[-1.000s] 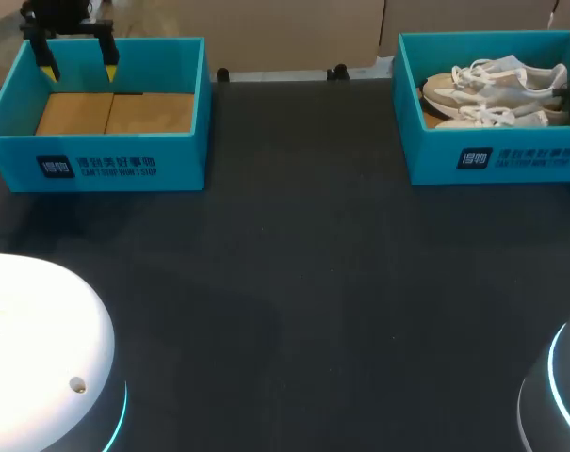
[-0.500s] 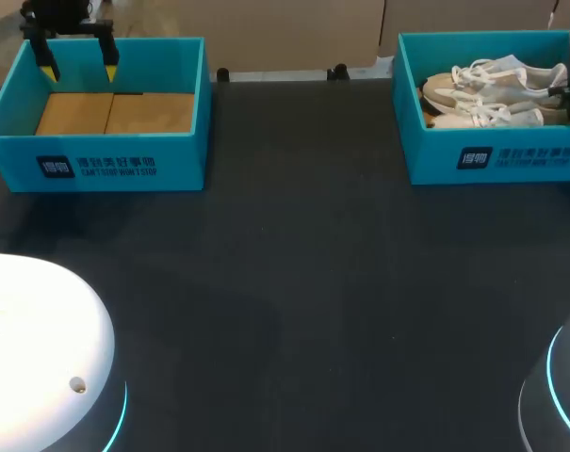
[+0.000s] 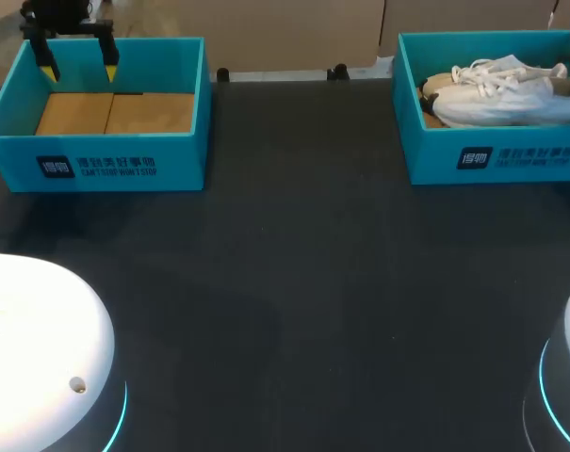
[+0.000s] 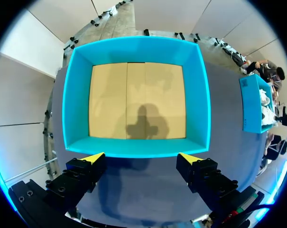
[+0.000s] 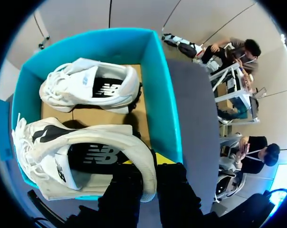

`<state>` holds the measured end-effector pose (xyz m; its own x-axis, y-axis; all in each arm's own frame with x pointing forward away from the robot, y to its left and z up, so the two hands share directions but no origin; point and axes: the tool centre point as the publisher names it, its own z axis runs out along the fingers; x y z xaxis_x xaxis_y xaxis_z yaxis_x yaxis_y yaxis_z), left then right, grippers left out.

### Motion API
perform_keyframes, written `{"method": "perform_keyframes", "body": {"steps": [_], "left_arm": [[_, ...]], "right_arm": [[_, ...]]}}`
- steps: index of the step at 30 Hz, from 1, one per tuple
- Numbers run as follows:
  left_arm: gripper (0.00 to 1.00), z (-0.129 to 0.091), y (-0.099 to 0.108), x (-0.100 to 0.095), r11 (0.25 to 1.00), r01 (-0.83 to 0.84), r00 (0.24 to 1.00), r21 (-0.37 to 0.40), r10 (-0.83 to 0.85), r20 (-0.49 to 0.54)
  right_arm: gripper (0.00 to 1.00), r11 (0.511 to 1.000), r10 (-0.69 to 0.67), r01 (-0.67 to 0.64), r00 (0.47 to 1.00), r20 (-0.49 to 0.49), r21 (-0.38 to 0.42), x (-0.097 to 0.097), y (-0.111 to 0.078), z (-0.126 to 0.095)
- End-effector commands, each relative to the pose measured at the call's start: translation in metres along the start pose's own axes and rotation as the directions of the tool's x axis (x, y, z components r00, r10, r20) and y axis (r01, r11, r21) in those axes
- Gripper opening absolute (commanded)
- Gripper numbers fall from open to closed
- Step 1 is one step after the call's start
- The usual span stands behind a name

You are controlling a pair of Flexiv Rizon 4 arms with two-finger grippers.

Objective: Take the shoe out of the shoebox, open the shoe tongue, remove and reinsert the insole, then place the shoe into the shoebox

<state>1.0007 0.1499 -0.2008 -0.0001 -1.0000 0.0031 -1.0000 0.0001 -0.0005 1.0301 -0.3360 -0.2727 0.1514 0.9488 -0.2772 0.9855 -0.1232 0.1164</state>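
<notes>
**Right arm.** We find the right gripper (image 5: 145, 164) clenched on the heel of a white lace-up trainer (image 5: 81, 156). One finger stands inside the collar and the other against the outside of the heel, so the heel wall is pinched between them. The trainer hangs from this grip with its toe pointing away from the gripper, over the near wall of the teal cardboard shoebox (image 5: 160, 95). From the head view we judge it raised to about rim height but not clear of the box.

**Shoebox contents.** A second white trainer (image 5: 91, 88) sits upright on the brown cardboard floor, beside the held one and apart from it.

**Left arm.** The left gripper (image 4: 142, 159) is released, fingers spread wide and holding nothing. It hovers above the near wall of a second teal box (image 4: 77, 95) at the table's other far corner, well apart from the shoes. That box shows only a tan cardboard floor.

**Table.** The dark table (image 3: 294, 282) lies between the two boxes.

**Progress.** In our judgement the task is in its first step: the trainer is grasped and partly lifted, but not yet set down outside the box. Not yet done:
- opening the tongue
- pulling the insole and refitting it
- returning the trainer to the shoebox

The laces appear tied and the insole seated, as far as the right wrist view shows.
</notes>
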Motion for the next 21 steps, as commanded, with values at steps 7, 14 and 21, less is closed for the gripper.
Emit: {"method": "perform_keyframes", "body": {"steps": [7,14,21], "left_arm": [[1.0,0.0,0.0,0.0,1.0,0.0,1.0,0.0,0.0,0.001],[1.0,0.0,0.0,0.0,1.0,0.0,1.0,0.0,0.0,0.001],[1.0,0.0,0.0,0.0,1.0,0.0,1.0,0.0,0.0,0.001]], "right_arm": [[0.0,1.0,-0.006,0.006,1.0,0.025,0.008,-0.011,-0.006,-0.066],[0.0,1.0,-0.018,0.018,0.998,0.06,-0.001,-0.017,-0.005,-0.104],[0.0,1.0,-0.002,0.002,0.998,0.059,0.001,-0.013,-0.002,-0.121]]}}
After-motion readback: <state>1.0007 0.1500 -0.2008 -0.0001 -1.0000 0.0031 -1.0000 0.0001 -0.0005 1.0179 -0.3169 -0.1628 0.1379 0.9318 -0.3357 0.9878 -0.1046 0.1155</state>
